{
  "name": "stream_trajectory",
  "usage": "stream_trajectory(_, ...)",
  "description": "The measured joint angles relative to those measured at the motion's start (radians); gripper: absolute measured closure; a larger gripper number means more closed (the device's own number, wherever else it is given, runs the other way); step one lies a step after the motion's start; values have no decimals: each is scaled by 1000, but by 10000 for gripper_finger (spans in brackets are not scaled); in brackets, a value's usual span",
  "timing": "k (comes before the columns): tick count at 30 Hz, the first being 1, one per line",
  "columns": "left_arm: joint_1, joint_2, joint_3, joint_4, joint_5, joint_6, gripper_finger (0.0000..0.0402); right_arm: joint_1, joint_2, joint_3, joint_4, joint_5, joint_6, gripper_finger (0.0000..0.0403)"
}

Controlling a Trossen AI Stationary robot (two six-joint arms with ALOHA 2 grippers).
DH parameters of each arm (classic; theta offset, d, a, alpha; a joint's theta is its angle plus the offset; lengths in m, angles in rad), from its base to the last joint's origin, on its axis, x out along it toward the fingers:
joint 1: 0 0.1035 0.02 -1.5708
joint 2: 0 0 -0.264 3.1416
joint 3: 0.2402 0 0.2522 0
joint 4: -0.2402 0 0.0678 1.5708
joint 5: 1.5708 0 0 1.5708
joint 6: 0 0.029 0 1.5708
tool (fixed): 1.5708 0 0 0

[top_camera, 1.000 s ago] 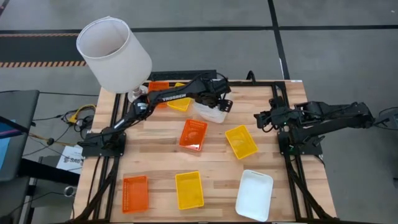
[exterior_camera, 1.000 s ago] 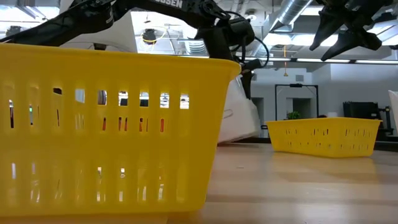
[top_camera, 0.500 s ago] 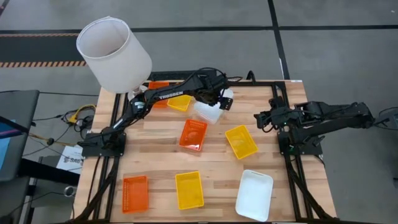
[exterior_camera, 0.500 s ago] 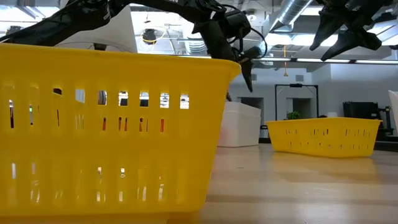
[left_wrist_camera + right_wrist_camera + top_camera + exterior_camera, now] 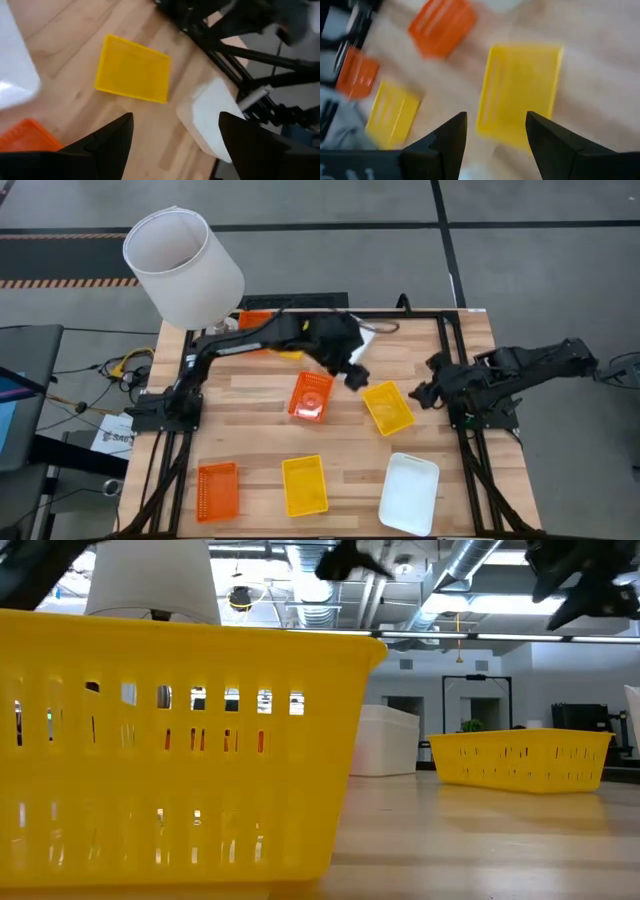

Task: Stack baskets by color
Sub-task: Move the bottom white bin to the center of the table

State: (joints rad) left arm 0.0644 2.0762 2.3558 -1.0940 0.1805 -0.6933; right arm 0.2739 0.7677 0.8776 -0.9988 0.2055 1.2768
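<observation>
Baskets lie spread over the wooden surface (image 5: 250, 395) in the high view: an orange one (image 5: 311, 396) in the middle, a yellow one (image 5: 388, 407) just right of it, and along the near edge an orange (image 5: 217, 490), a yellow (image 5: 304, 485) and a white (image 5: 409, 493). At the far edge another orange (image 5: 254, 319) and a yellow (image 5: 290, 352) show partly under the left arm. The left gripper (image 5: 352, 372) hangs between the middle orange and yellow baskets, jaws wide and holding nothing. The right gripper (image 5: 425, 395) is just right of that yellow basket, jaws spread and empty. A white lampshade (image 5: 182, 267) stands off the far left corner

In the low view a yellow basket (image 5: 170, 750) fills the near left, a white one (image 5: 384, 740) sits far behind it, and another yellow (image 5: 520, 760) stands to the right. Both arms show only as dark shapes at the top

The left wrist view looks down on a yellow basket (image 5: 133, 69), a white one (image 5: 212, 117) beside it, and the corner of an orange one (image 5: 25, 137), with nothing between the spread jaws

The right wrist view shows a yellow basket (image 5: 520, 90) just ahead of the open jaws, an orange one (image 5: 441, 25) beyond, and another yellow (image 5: 395, 112) and orange (image 5: 357, 75) farther off
</observation>
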Motion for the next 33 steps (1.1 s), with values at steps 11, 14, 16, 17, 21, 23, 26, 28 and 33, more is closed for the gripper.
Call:
stream_trajectory(11, -195, -196, 0, -27, -249, -123, 121, 577, 171, 0, 85, -86, 582, 178)
stream_trajectory(14, -223, -244, 0, -37, -325, -146, 121, 700, 248, 0, 163, -67, 768, 178)
stream_trajectory(16, -233, -268, 0, -41, -361, -149, 121, 756, 307, 0, 190, -54, 879, 178)
stream_trajectory(17, -237, -280, 0, -42, -375, -150, 121, 778, 338, 0, 198, -52, 931, 178)
stream_trajectory(21, -243, -319, 0, -43, -388, -131, 121, 800, 453, -1, 242, -57, 1017, 178)
stream_trajectory(23, -243, -328, 0, -59, -376, -131, 121, 773, 510, 0, 287, -71, 1019, 178)
stream_trajectory(26, -244, -341, 0, -106, -346, -138, 121, 735, 599, 0, 343, -100, 1020, 178)
stream_trajectory(28, -250, -353, 0, -136, -338, -140, 121, 717, 652, 0, 394, -129, 1020, 178)
stream_trajectory(33, -260, -365, 0, -179, -335, -139, 121, 695, 742, 18, 487, -155, 1024, 178)
